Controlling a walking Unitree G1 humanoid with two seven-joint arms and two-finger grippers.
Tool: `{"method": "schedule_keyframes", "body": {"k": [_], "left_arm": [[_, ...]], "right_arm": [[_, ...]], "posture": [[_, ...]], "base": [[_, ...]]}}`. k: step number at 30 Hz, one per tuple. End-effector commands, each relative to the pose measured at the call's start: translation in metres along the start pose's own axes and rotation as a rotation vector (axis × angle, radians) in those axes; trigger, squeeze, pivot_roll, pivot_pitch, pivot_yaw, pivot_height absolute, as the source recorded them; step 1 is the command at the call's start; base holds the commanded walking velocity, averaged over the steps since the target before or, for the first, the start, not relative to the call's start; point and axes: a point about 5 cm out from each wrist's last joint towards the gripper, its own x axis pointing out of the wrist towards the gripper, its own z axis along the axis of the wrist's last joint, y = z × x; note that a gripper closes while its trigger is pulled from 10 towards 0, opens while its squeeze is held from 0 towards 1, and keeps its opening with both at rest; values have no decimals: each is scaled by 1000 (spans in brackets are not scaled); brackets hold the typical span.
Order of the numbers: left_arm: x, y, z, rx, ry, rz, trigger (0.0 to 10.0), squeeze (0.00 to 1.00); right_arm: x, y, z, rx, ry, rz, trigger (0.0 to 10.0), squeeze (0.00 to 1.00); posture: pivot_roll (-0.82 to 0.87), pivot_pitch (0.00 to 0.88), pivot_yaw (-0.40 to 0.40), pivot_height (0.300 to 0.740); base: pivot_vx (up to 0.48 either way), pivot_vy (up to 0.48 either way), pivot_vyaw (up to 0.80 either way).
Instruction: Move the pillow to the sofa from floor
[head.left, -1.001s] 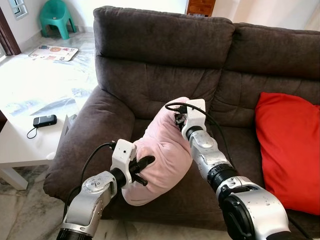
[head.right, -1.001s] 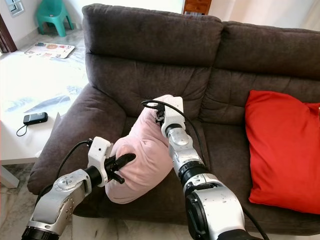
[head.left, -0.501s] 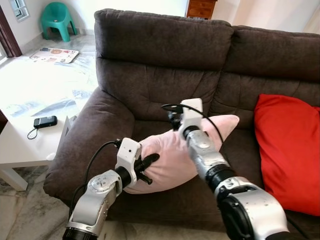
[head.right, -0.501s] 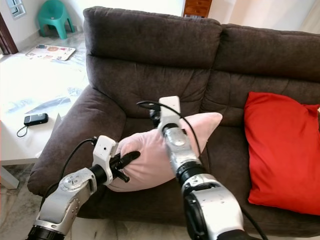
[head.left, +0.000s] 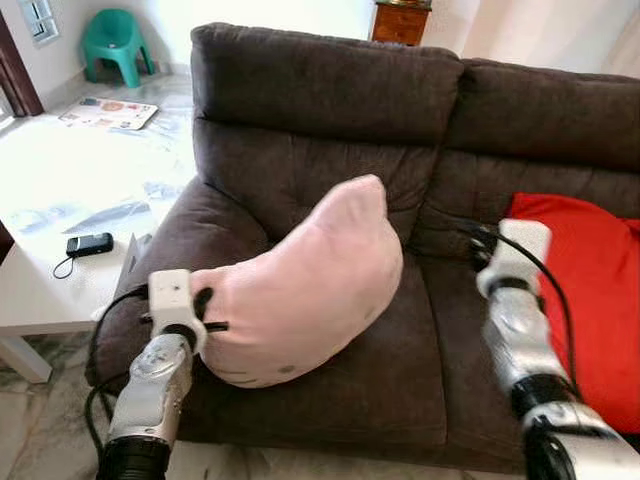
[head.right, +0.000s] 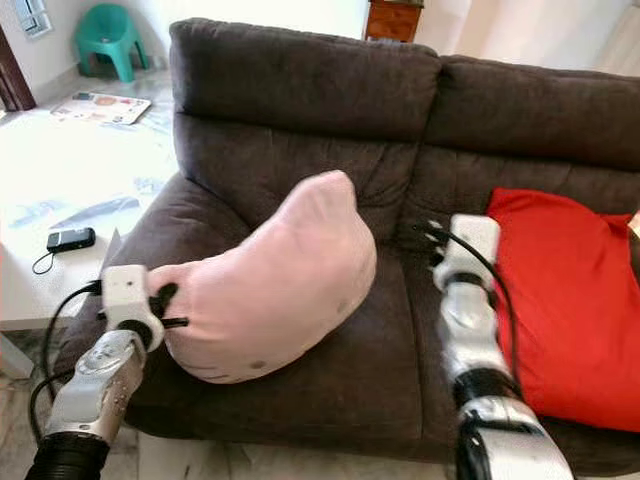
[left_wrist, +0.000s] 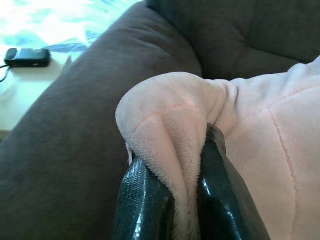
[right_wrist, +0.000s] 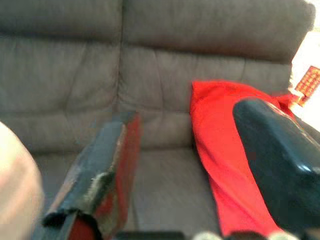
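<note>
My left gripper (left_wrist: 185, 200) pinches a corner of the soft pink pillow (head.left: 300, 285) between its fingers, over the dark brown sofa (head.left: 330, 90). My right gripper (right_wrist: 185, 170) is wide apart, holding nothing.

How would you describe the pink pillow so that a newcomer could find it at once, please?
Start at the dark brown sofa. On its left seat, by the armrest, lies the pink pillow, its corner pinched by the left gripper. The red pillow sits at the sofa's right end; the pink one is pale and plump.
</note>
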Motion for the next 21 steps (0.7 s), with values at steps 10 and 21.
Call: {"method": "schedule_keyframes", "body": {"k": [10,21], "left_arm": [[6,-4,12,-70,-91,83,10000,0],[0,39,16,-205,-182,423,10000,0]], "right_arm": [[-29,-13,-49,-24,132,-44,10000,0],[-53,-18,-81,-11,249,-85,10000,0]], "posture": [[102,0,-109,740],[98,0,-109,740]], "base": [[0,0,0],[0,0,0]]}}
